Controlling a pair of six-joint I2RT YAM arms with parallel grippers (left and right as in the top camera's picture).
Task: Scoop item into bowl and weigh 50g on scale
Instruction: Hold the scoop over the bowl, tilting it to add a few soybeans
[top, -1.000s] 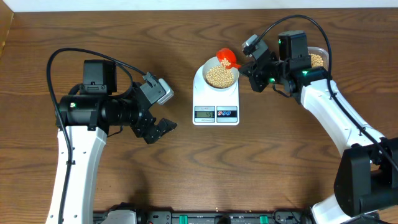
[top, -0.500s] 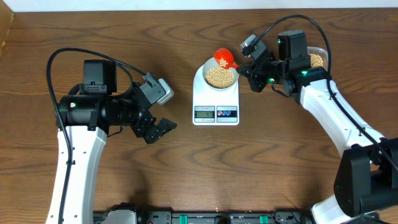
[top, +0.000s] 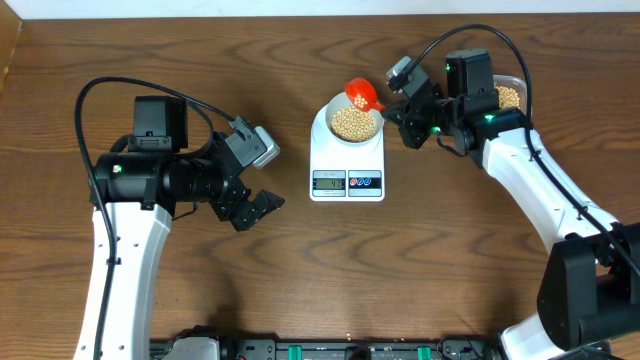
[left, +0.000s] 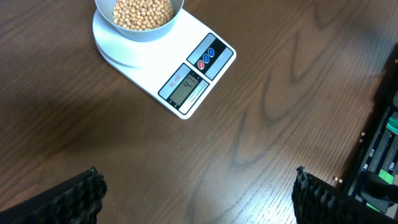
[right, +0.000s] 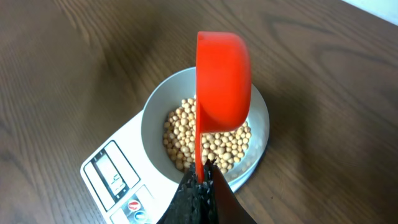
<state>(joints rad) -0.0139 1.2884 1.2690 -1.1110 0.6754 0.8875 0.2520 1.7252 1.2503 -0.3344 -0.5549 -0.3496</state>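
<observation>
A pale blue-grey bowl (top: 338, 105) of tan beans (top: 353, 123) stands on the white scale (top: 347, 160), whose display and three buttons face the table's front. My right gripper (top: 398, 108) is shut on the handle of an orange scoop (top: 362, 94), tipped on its side over the bowl's far right rim. In the right wrist view the scoop (right: 222, 81) hangs over the beans (right: 180, 134), fingers (right: 200, 180) clamped on its handle. My left gripper (top: 258, 207) is open and empty, left of the scale. The left wrist view shows the bowl (left: 177, 12) and scale (left: 193, 78) ahead.
A clear plastic tub (top: 512, 93) holding more beans sits at the far right behind my right arm. A dark equipment rail (top: 350, 350) runs along the table's front edge.
The scoop has shifted slightly up and left over the bowl's rim and tipped further. The left arm has not moved.
</observation>
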